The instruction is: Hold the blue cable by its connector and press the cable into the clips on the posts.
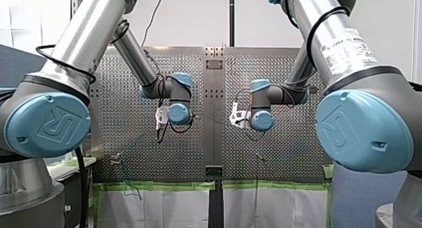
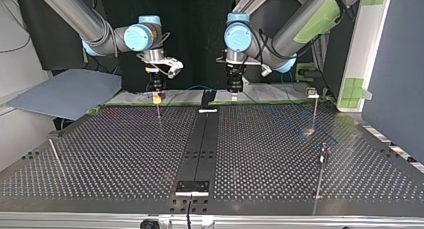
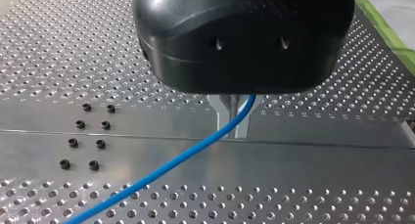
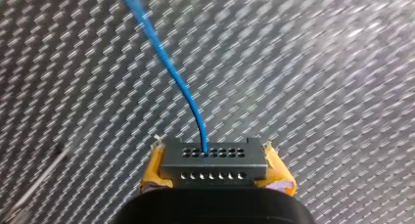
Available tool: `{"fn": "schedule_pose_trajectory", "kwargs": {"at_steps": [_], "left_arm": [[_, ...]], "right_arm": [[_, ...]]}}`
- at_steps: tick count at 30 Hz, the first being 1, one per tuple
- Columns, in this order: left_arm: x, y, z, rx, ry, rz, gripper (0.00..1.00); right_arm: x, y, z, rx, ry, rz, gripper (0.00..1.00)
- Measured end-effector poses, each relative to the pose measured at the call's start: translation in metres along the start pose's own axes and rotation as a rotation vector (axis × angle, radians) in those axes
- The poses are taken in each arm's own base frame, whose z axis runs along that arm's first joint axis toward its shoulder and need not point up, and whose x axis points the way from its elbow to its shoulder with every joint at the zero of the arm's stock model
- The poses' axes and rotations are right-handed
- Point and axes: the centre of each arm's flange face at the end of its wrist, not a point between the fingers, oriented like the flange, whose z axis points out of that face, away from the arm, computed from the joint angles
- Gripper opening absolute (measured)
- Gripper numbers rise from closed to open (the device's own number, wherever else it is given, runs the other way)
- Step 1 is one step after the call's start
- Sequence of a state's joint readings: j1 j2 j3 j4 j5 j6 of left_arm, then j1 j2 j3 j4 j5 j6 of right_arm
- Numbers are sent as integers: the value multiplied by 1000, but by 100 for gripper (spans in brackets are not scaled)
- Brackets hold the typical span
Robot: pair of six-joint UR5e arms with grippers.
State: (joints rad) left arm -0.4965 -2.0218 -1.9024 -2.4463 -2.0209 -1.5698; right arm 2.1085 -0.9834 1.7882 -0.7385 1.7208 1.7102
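In the right wrist view, my right gripper [image 4: 215, 179] is shut on a grey connector [image 4: 214, 158] with two rows of small holes, held between its yellow pads [image 4: 154, 175]. The blue cable [image 4: 169, 67] leaves the connector and runs out over the perforated table. In the left wrist view, the blue cable [image 3: 171, 160] passes between the metal fingers [image 3: 222, 114] of my left gripper [image 3: 233, 128], which is shut on it. In the top view, my right gripper [image 2: 157, 96] hangs at the far left and my left gripper [image 2: 234, 85] near the far middle. Thin posts with clips [image 2: 312, 93] [image 2: 325, 149] stand at that view's right.
A dark centre strip [image 2: 200, 144] with a small black bracket [image 2: 208, 98] runs down the perforated table. Another thin post [image 2: 56, 159] leans at the top view's left. A grey panel [image 2: 60, 91] lies beyond the table's far left corner. Green tape [image 1: 159, 186] lines the far edge.
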Motion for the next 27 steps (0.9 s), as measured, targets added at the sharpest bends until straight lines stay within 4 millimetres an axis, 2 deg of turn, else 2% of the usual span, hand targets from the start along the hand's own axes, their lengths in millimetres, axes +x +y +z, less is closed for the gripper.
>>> {"fn": "schedule_pose_trajectory", "kwargs": {"at_steps": [5, 14, 19, 27], "left_arm": [[10, -10, -5, 8, 8, 10, 0], [43, -31, -13, 46, 11, 15, 0], [64, -36, -14, 52, 28, 20, 0], [97, -46, -16, 68, 42, 24, 0]], "right_arm": [[-39, 17, -11, -42, -40, 5, 2], [-100, 47, -38, -88, -141, 3, 2], [-117, 63, -52, -114, -172, 3, 2], [-122, 81, -57, -142, -174, 10, 2]]}}
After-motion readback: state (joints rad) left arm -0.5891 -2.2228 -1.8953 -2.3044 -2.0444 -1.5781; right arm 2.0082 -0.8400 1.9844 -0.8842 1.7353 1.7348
